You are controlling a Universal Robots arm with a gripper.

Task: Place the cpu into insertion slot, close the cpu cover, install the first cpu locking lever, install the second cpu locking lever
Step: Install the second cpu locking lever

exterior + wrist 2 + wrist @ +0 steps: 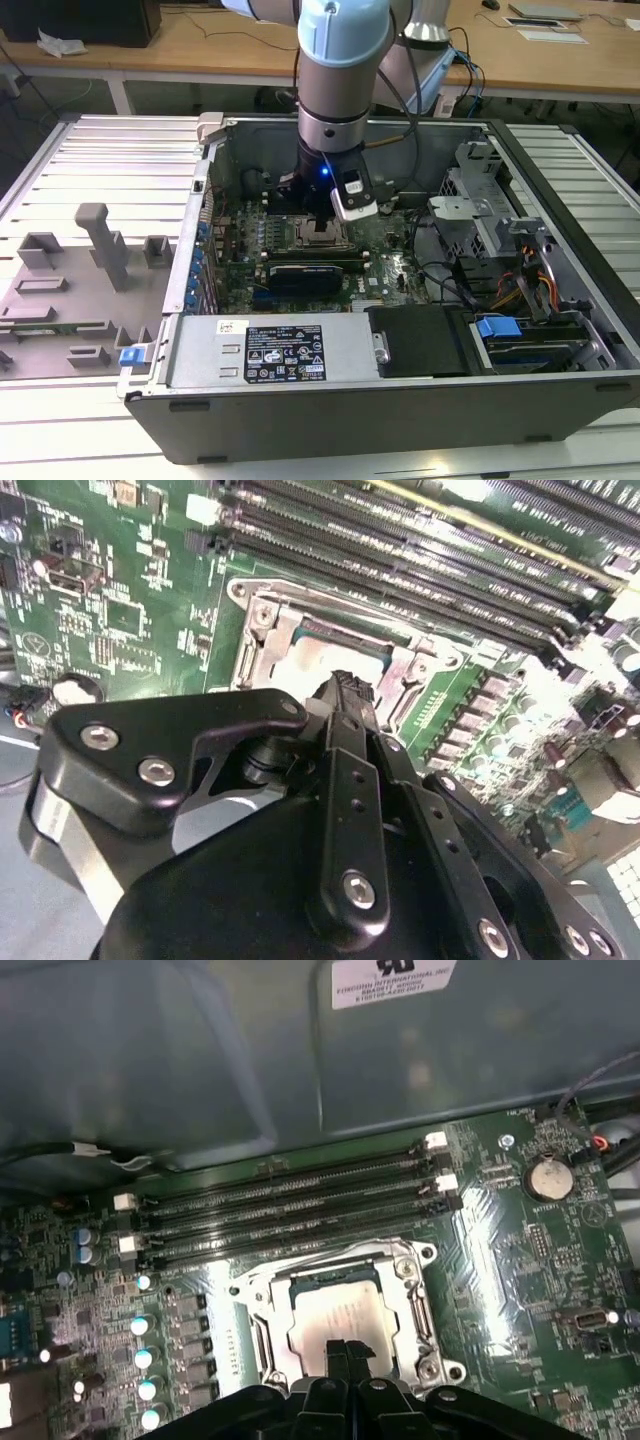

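The cpu point(340, 1322) lies in the insertion slot point(262, 1345) with the cpu cover point(415, 1305) folded down around it. The gripper point(347, 1352) hangs just above the chip, fingers pressed together on nothing. Pushing down here could scratch the chip, or bend socket contacts if it sits crooked.

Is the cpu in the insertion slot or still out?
In. In the first wrist view the cpu lies flat inside the insertion slot, its pale face level within the silver rim, the gripper over its edge.
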